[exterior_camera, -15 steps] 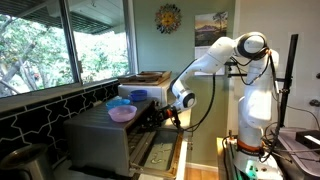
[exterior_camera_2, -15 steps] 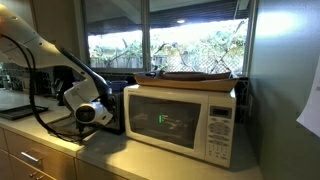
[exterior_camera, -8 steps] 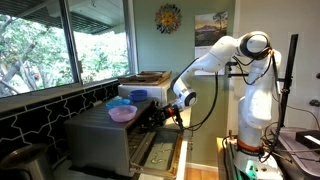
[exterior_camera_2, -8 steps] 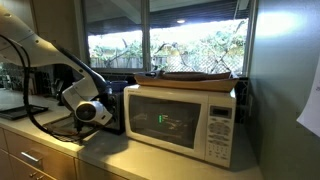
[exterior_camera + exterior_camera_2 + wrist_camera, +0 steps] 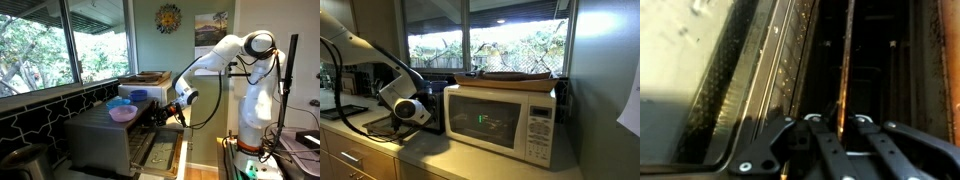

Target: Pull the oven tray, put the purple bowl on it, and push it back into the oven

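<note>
The gripper (image 5: 835,122) enters from the bottom edge of the wrist view, its jaws drawn narrow and pinched on a thin brass-coloured bar of the oven tray (image 5: 875,60). The tray's dark bars run up the middle and right of that frame. To their left lies the glass pane of the oven door (image 5: 730,70), hinged down and speckled with marks.

In an exterior view the gripper (image 5: 172,117) sits just right of centre, at the mouth of the oven (image 5: 100,135), with the white arm (image 5: 215,55) arching away towards the upper right. The oven fills the lower left of that frame, and its open door (image 5: 160,150) slopes down below the gripper.

The purple bowl (image 5: 122,114) rests on top of the oven, left of the gripper and apart from it. A blue bowl (image 5: 119,102) stands just behind it.

In an exterior view the robot's wrist (image 5: 405,108) hangs at the left, over the dark open door (image 5: 375,126). A white microwave (image 5: 505,122) takes up the centre and right, just beside the oven.
</note>
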{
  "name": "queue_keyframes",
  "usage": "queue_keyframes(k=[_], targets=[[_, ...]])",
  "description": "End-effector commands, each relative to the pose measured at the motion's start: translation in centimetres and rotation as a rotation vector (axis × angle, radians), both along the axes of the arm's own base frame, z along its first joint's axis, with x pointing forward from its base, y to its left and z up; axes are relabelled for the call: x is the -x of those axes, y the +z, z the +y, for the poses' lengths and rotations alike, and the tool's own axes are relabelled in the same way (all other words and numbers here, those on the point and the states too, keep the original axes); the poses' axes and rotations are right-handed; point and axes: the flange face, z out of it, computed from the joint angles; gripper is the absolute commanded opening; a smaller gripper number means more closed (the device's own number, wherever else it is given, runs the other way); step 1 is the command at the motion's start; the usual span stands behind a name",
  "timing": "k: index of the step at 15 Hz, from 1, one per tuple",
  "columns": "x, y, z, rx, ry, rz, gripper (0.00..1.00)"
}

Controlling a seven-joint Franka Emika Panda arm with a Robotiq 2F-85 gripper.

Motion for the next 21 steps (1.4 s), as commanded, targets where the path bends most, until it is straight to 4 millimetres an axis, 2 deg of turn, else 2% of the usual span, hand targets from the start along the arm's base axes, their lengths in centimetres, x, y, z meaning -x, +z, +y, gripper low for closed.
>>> queue_keyframes(k=[1,21], targets=[[2.5,-0.5,-1.5,0.062,0.025,0.058,0.02],[5.3,0.3,-2.3,-0.006,0.015,0.181,0.02]])
